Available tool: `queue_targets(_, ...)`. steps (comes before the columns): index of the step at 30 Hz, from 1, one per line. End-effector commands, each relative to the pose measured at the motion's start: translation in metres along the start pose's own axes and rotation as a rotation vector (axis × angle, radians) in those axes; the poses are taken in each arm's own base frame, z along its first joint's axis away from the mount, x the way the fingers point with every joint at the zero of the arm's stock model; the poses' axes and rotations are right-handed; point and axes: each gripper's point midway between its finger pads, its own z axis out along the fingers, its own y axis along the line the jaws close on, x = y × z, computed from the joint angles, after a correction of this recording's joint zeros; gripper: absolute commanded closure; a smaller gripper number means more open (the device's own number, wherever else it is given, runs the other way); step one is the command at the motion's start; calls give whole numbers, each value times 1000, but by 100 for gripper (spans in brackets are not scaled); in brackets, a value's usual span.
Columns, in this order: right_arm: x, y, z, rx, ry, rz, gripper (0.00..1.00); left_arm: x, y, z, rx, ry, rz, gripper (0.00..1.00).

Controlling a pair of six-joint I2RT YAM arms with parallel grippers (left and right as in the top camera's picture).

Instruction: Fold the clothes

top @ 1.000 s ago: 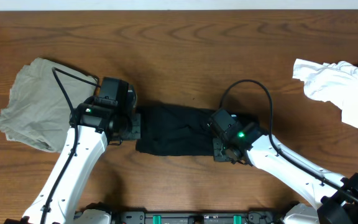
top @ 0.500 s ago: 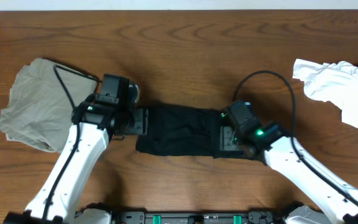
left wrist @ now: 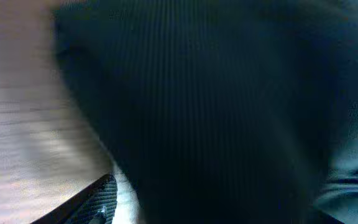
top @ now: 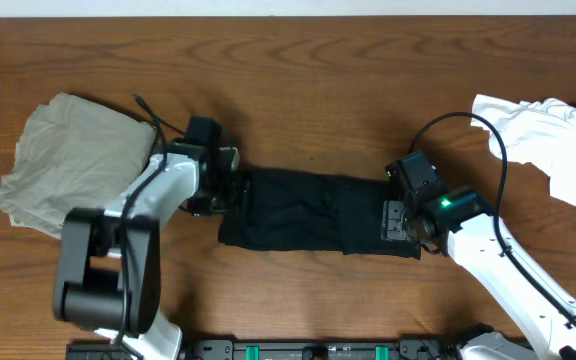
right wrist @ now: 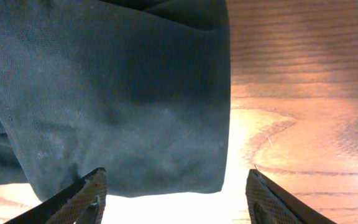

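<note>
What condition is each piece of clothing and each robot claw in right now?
Black garment, folded into a long flat band.
Grey-beige garment, loosely heaped, far left.
White garment, crumpled, far right, partly out of frame.
Left gripper, apparently open, at the band's left end.
Right gripper, open, over the band's right end.

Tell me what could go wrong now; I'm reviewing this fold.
The right gripper hovers open well above a corner of the folded black fabric garment; a finger could snag the edge on coming down and pull the fold apart. The left gripper sits close against the garment's other end, cloth filling its camera, so it may drag that end.
</note>
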Motion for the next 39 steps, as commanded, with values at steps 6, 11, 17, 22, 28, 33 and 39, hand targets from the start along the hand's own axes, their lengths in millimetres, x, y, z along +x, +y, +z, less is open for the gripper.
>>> queue_targets(6, -9, -3, -6, 7, -32, -2, 32, 12, -28, 16, 198, 78, 4, 60)
queue_targets(11, -8, -3, -6, 7, -30, -2, 32, 15, -35, 13, 239, 90, -2, 94)
queue_targets(17, -9, -5, -6, 9, -29, 5, 33, 13, -26, -17, 213, 37, -32, 94)
queue_targets(22, -17, -18, -12, 8, -57, 64, 33, 8, 17, -68, 8, -98, -144, 94)
queue_targets(28, -24, -44, -24, 9, -90, 125, 32, 6, 32, -116, -31, -254, -188, 94)
queue_targets(33, -17, -78, -28, 55, -61, 200, 33, 13, 53, -148, -155, -281, -236, 94)
queue_targets(39, -11, -99, -28, 87, -29, 221, 35, 5, 14, -181, -37, -304, -221, 94)
